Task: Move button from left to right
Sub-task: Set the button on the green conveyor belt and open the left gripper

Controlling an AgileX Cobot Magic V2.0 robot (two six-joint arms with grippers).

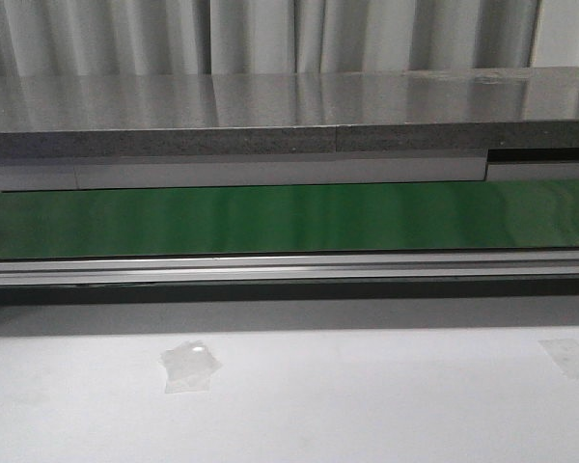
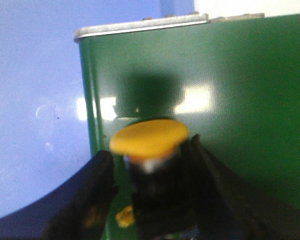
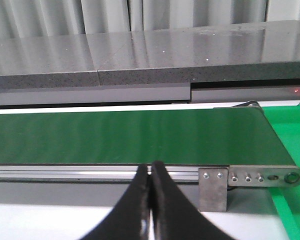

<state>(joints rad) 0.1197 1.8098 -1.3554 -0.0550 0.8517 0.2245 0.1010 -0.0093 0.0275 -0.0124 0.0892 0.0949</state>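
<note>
The button (image 2: pixel 149 137) has a round orange-yellow cap, a silvery collar and a black body. It stands on the green belt (image 2: pixel 230 100) close to the belt's end edge, and shows only in the left wrist view. My left gripper (image 2: pixel 150 150) straddles it. One finger (image 2: pixel 210 175) is against the body, and a strip of belt shows between the body and the other finger (image 2: pixel 97 185). My right gripper (image 3: pixel 151 167) is shut and empty, in front of the belt's rail (image 3: pixel 90 172). The front view shows the belt (image 1: pixel 289 217) but no gripper and no button.
A grey stone-like shelf (image 1: pixel 289 106) runs behind the belt. An aluminium rail (image 1: pixel 289 268) runs along its front. The white table has two tape patches (image 1: pixel 188 367) (image 1: pixel 569 357). A metal bracket (image 3: pixel 212 187) marks the belt's right end, beside a green surface (image 3: pixel 290 135).
</note>
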